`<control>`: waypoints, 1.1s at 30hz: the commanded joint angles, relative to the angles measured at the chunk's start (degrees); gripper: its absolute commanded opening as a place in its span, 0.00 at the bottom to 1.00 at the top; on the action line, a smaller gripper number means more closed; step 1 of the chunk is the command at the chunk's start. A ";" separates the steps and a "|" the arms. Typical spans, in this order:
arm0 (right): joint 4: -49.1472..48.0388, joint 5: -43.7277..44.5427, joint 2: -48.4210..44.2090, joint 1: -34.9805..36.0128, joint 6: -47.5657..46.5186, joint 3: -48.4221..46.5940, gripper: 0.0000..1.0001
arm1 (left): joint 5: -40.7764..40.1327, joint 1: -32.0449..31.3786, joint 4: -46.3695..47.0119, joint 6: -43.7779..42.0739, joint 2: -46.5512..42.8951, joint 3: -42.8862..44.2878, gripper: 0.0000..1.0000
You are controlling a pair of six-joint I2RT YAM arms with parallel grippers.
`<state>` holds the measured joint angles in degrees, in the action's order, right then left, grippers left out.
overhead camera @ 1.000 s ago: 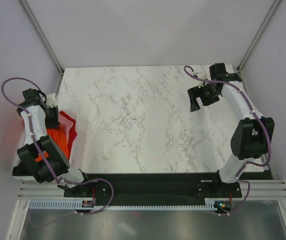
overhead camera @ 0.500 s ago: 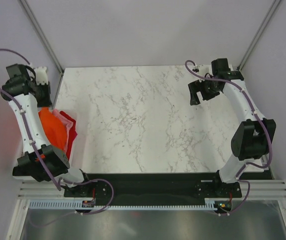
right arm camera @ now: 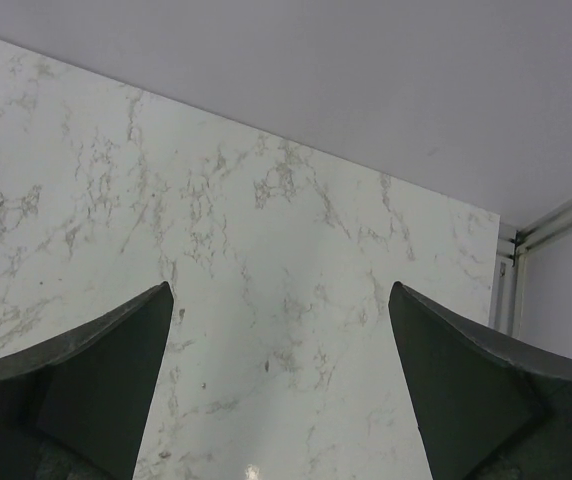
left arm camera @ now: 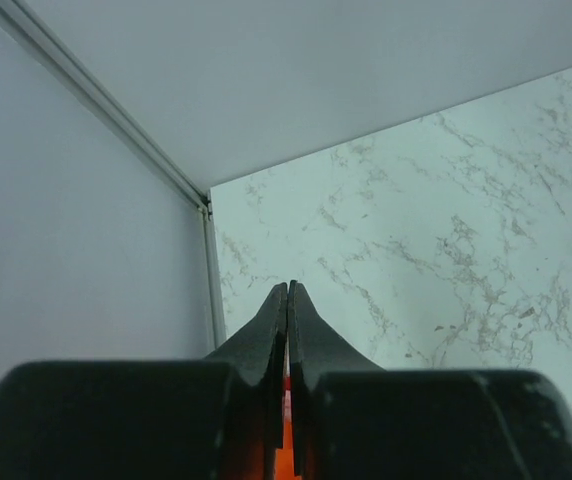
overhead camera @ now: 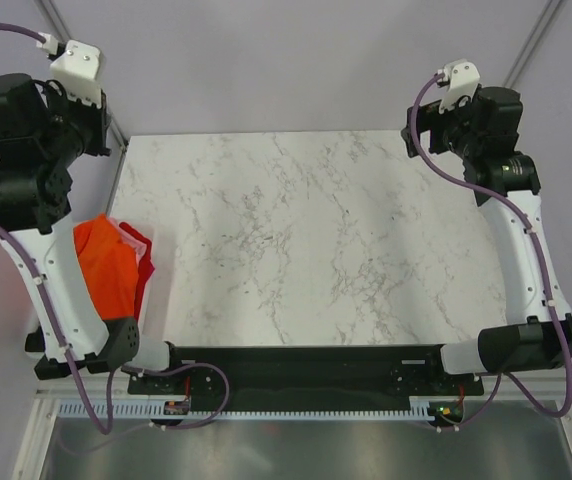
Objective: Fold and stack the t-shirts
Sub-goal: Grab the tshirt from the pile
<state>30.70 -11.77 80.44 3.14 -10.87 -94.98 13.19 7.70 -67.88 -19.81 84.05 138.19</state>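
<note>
Left gripper point(left arm camera: 287, 292): fingers pressed together, nothing held. Bright orange soft cloth t-shirt lies just outside left edge of white marble table point(overhead camera: 296, 230), beside pink and red cloth shirts point(overhead camera: 141, 245). Cloth judged light, limp, prone to bunching; best hold at shoulder seam or hem corner. Right gripper point(right arm camera: 278, 292): fingers spread wide, nothing held, above far right corner.

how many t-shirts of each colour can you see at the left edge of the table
bright orange cloth t-shirt: 1
pink cloth t-shirt: 1
red cloth t-shirt: 1
total: 3, counting only what shows; the pile may hide more
</note>
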 commanded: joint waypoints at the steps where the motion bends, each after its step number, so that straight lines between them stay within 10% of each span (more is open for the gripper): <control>1: -0.38 -2.81 -0.20 -0.06 1.47 2.33 0.98 | -5.88 -0.32 -1.20 -2.60 0.95 -6.41 0.09; 7: 3.65 -8.26 -2.05 -0.06 -1.87 7.88 0.98 | -12.31 -0.32 5.47 -2.60 -12.85 -42.53 0.60; 21: 21.57 -11.43 9.90 0.20 -8.19 -0.27 0.98 | -26.19 0.99 12.94 -0.75 -20.07 -71.21 0.66; 33: 32.85 -5.28 19.40 4.06 -10.31 -15.50 0.98 | -19.17 10.05 24.01 -1.19 -12.78 -78.07 0.56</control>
<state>60.27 -18.96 99.31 5.96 -20.38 -107.53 -8.73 16.69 -49.36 -21.30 69.73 60.53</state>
